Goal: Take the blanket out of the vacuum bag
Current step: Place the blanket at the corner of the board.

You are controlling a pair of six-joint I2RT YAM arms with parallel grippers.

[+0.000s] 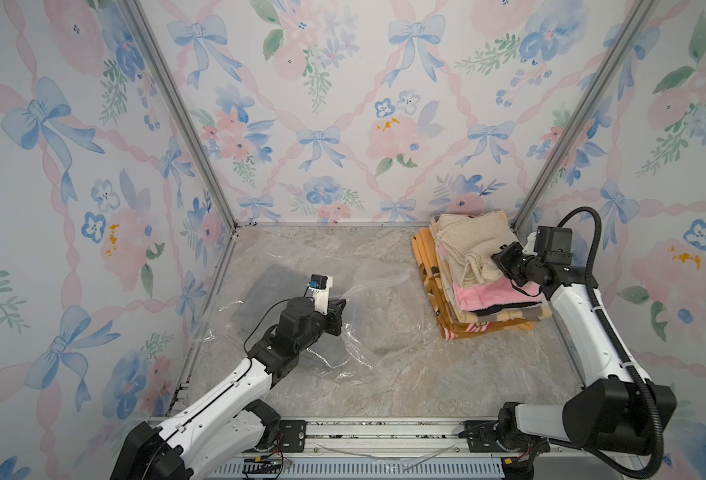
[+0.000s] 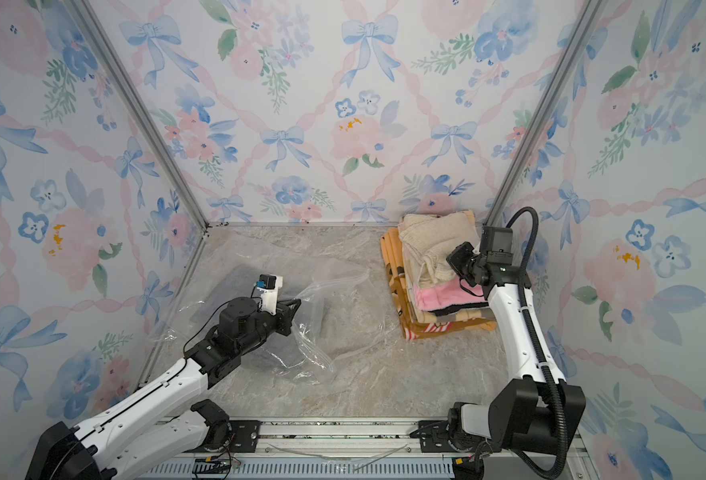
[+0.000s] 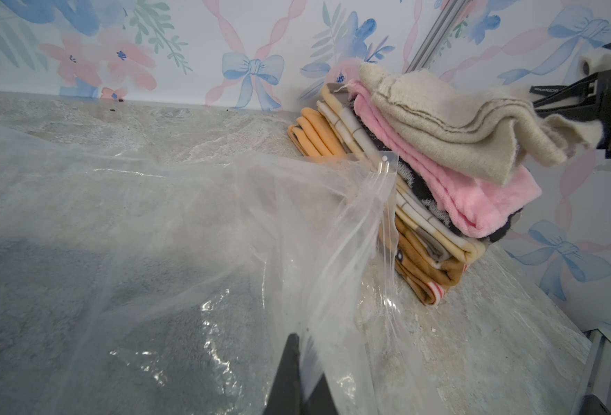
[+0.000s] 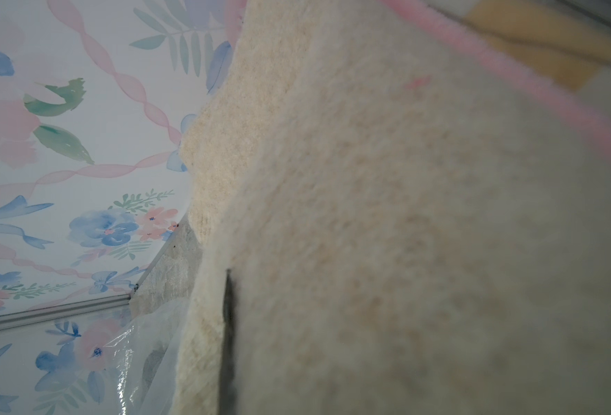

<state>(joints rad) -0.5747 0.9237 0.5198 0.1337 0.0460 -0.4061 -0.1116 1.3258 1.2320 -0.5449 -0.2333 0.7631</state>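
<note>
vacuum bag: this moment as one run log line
left claw: shut on vacuum bag | grey blanket: inside bag | right claw: at cream blanket

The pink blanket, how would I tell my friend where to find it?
Find the pile of folded blankets in the back corner, beside the right arm. The pink blanket is second from the top, under the cream blanket. It is the only plain pink, fluffy one.

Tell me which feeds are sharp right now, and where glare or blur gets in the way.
Both top views: sharp, evenly lit, though the clear vacuum bag reads faintly against the marble. Left wrist view: sharp, with white glare patches on the bag film. Right wrist view: cream blanket fills it, mostly blurred.
</note>
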